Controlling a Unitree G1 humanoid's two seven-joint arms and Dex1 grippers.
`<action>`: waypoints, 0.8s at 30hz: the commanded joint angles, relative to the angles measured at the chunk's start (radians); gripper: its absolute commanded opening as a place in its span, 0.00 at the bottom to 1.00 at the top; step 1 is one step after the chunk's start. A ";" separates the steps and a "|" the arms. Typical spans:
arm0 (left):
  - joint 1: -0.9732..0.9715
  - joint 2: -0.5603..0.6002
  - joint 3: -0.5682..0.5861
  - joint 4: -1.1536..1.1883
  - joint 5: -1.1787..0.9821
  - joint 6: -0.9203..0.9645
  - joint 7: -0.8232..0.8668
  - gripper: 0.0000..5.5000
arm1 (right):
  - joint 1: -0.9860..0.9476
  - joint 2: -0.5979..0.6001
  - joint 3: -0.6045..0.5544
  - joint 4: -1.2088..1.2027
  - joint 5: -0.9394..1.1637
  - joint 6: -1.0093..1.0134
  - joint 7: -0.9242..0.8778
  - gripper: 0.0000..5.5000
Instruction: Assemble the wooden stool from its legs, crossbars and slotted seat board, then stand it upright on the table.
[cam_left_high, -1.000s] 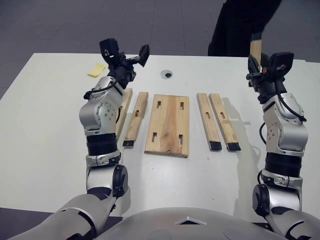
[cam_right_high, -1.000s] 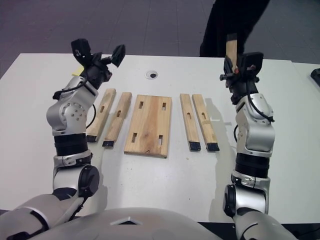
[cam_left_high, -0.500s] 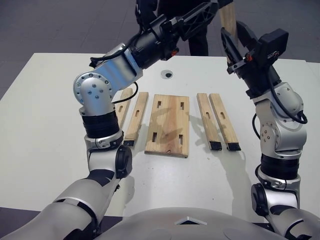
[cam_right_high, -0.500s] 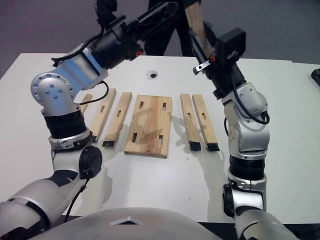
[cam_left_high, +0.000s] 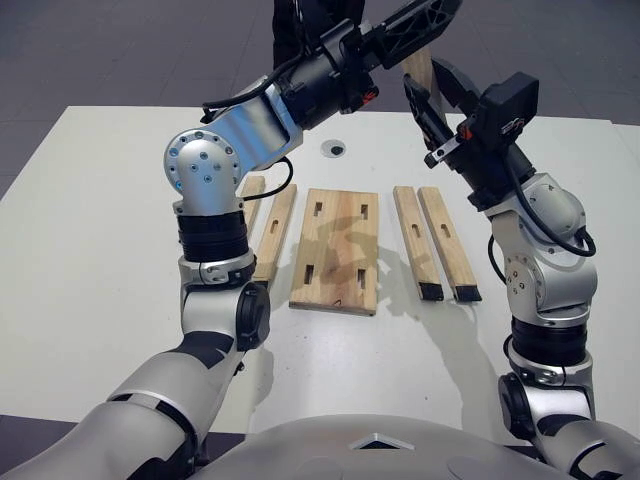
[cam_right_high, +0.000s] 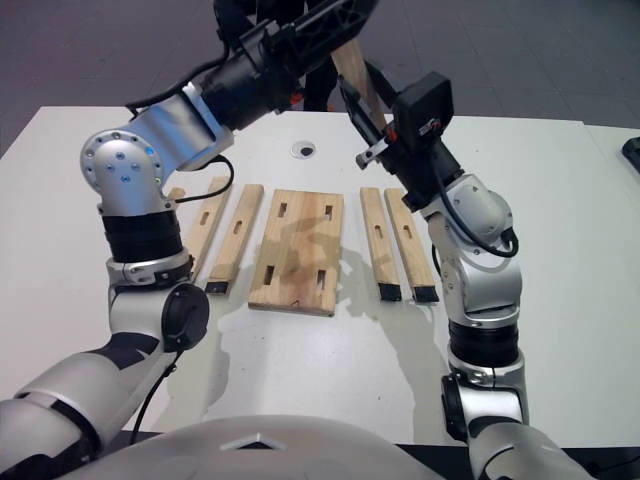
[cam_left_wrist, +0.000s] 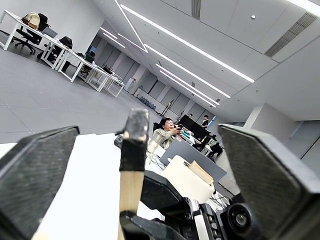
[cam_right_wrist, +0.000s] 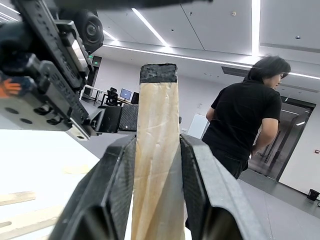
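So our right tool (cam_right_wrist: 157, 145) is clamped on a wooden bar (cam_right_wrist: 156, 105). Its fingers press flat against both faces, and the bar's dark-capped end pokes up past the fingertips. That arm has it raised in the air over the far part of the counter (cam_left_high: 100, 200).

Our left tool (cam_left_wrist: 150, 150) is up there as well, reaching across from the other side. Its fingers are spread wide, and the capped end of that same bar sits in the gap between them. We see open space on either side of the wood, so nothing is gripped on that side.

Down on the counter, the seat board (cam_left_high: 337, 250) lies flat in the middle with its four slots facing up. Just right of it, the right pair of slats (cam_left_high: 415, 240) lies side by side, dark ends toward us. The left pair of slats (cam_left_high: 274, 232) lies the same way, the outer one partly hidden behind our left arm. Past the board there's a small round hole (cam_left_high: 334, 149) in the counter.
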 joint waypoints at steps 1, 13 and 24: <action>0.010 0.002 -0.018 -0.001 0.009 -0.005 0.005 0.77 | 0.010 -0.005 0.013 -0.006 -0.009 0.001 0.007 0.23; 0.037 0.004 -0.043 -0.009 0.013 -0.012 0.009 0.40 | 0.012 -0.006 0.023 0.015 -0.026 -0.012 0.009 0.23; 0.051 0.010 -0.052 -0.010 0.030 -0.021 0.009 0.10 | 0.019 0.001 0.030 0.029 -0.043 -0.023 0.004 0.23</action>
